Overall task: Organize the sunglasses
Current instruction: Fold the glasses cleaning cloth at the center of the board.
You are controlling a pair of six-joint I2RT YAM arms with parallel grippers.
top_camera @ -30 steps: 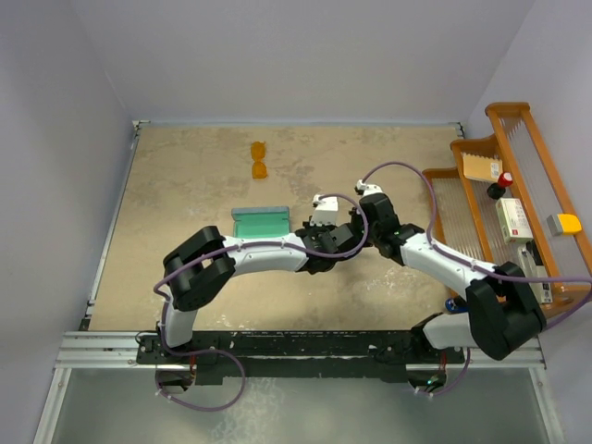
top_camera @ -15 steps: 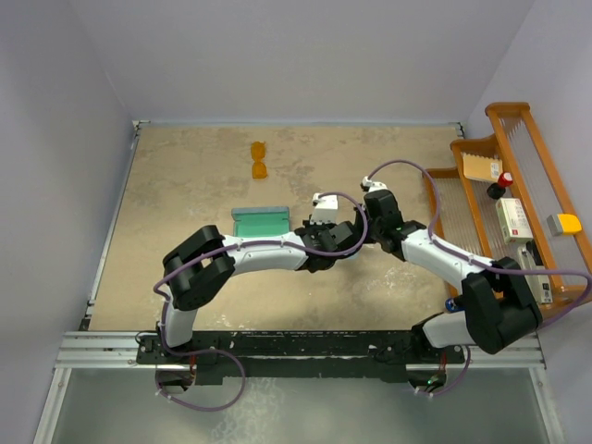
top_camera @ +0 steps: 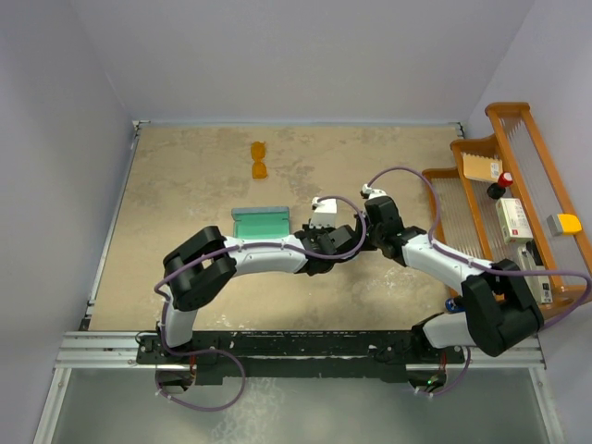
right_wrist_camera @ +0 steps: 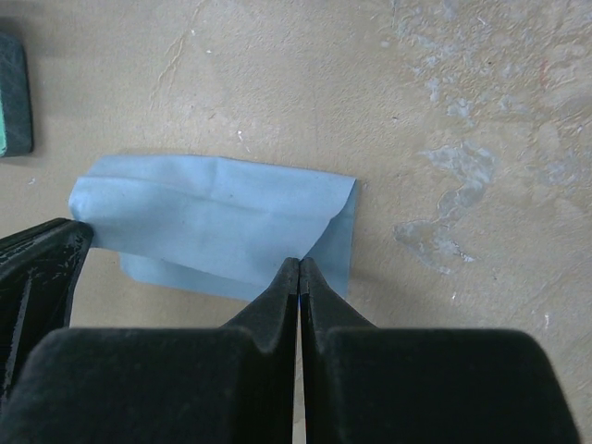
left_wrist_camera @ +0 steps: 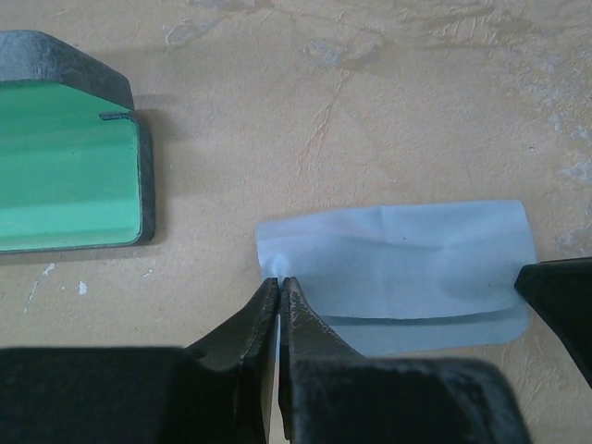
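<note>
The sunglasses (top_camera: 260,160), a small pair with orange lenses, lie far back on the table, away from both arms. An open grey case with green lining (top_camera: 260,220) (left_wrist_camera: 65,176) lies left of the grippers. A light blue cloth (left_wrist_camera: 398,259) (right_wrist_camera: 213,222) lies partly folded on the table between the two grippers; the arms hide it in the top view. My left gripper (left_wrist_camera: 278,280) (top_camera: 344,237) is shut on the cloth's left corner. My right gripper (right_wrist_camera: 300,262) (top_camera: 365,233) is shut on the folded edge at the cloth's other end.
A wooden rack (top_camera: 518,203) with small boxes and a red-capped item stands along the right edge. The case's corner (right_wrist_camera: 11,92) shows at the left of the right wrist view. Walls close in the table at the back and sides.
The right wrist has shifted slightly downward. The left arm has barely moved. Both grippers stay shut on the cloth.
</note>
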